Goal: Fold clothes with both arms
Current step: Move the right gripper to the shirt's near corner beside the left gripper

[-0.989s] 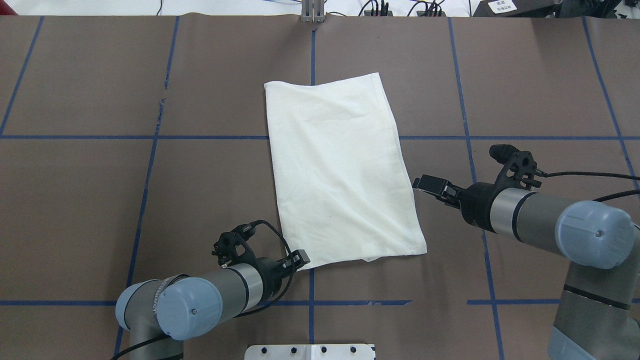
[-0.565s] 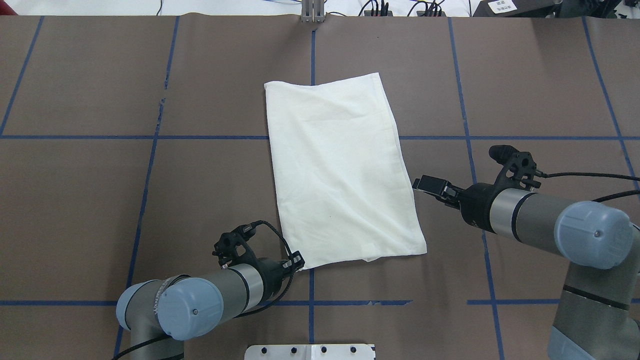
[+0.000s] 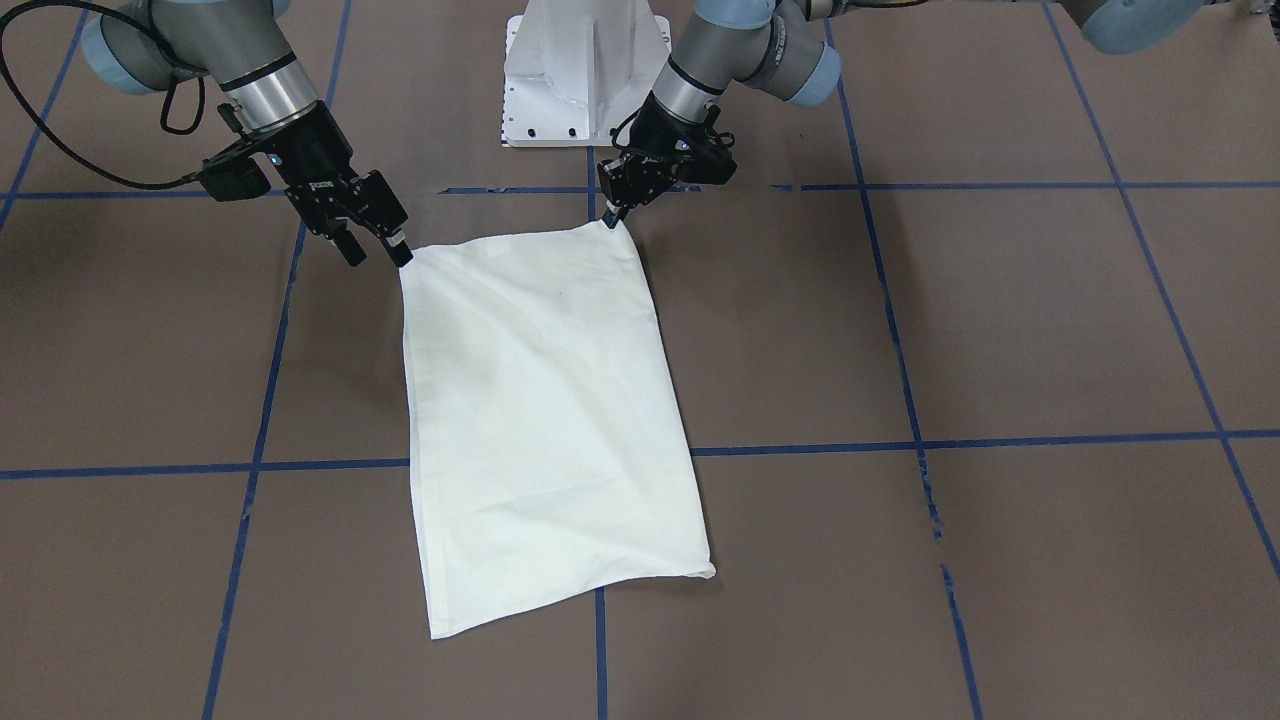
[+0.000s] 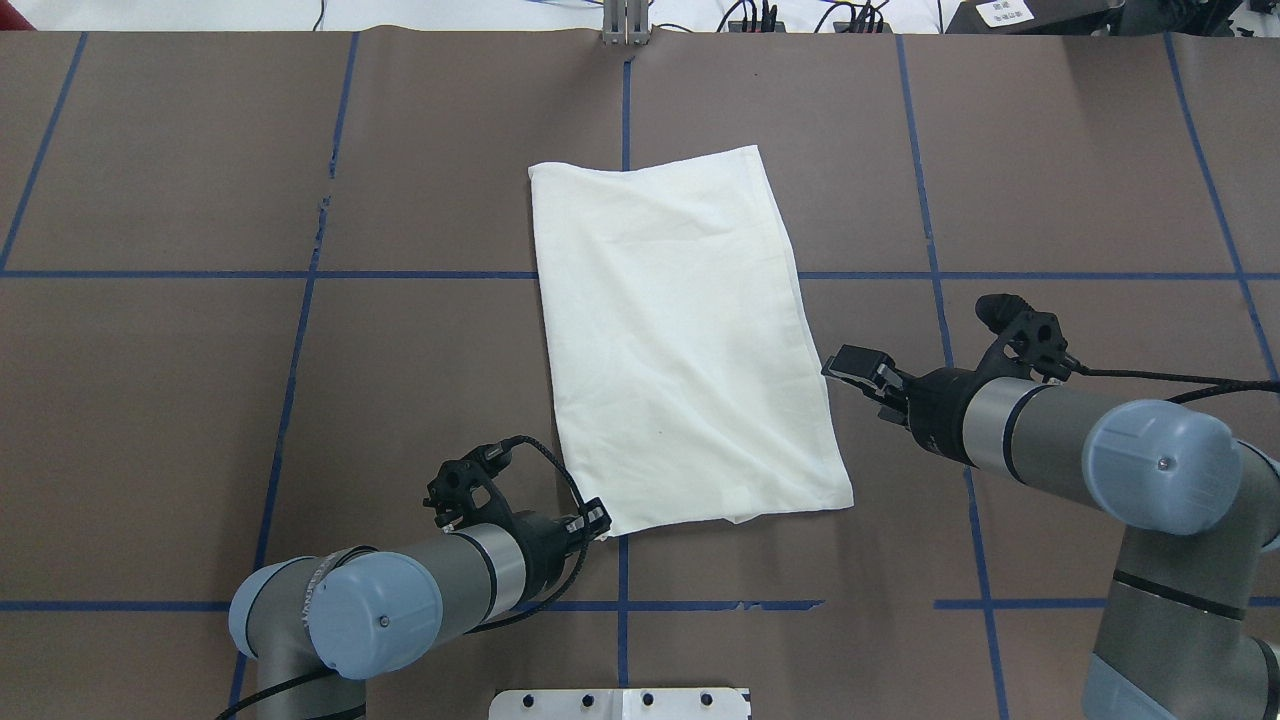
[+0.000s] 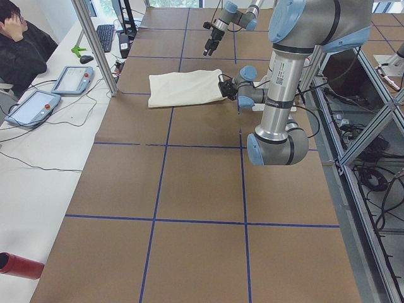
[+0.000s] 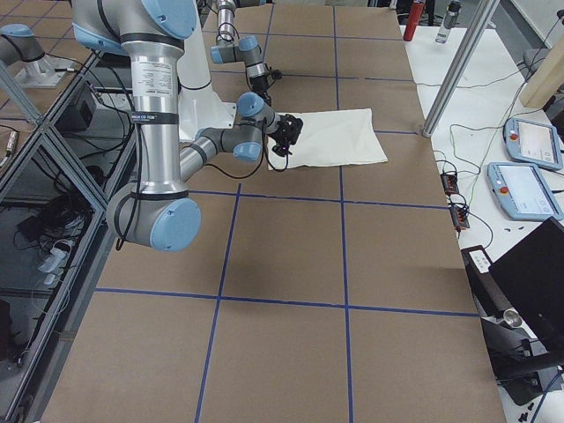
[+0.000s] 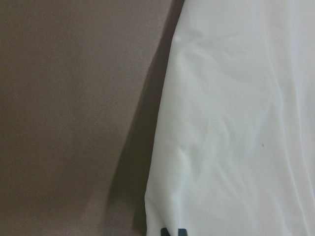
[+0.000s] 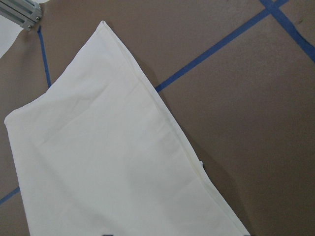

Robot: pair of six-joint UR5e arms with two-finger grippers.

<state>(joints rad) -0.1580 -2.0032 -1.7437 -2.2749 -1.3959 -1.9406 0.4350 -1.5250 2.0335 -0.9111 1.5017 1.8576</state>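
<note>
The T-shirt [image 4: 680,340] lies folded to a flat rectangle in the middle of the table [image 4: 200,400], with its long edges a little slanted against the blue tape lines [image 4: 200,273]. Wide bare table lies around it on every side. The left end effector [image 4: 598,520] is pressed together on the cloth's near left corner. The right end effector [image 3: 377,258] is spread and holds nothing, hanging above the table beside the right long edge. Only plain cream cloth shows, and what is folded inside cannot be seen.

T-shirt [image 4: 680,330]: matt cream cloth, softly creased | tabletop [image 4: 430,400]: matt brown paper | left arm [image 4: 450,565]: satin grey metal, smooth light-blue plastic
</note>
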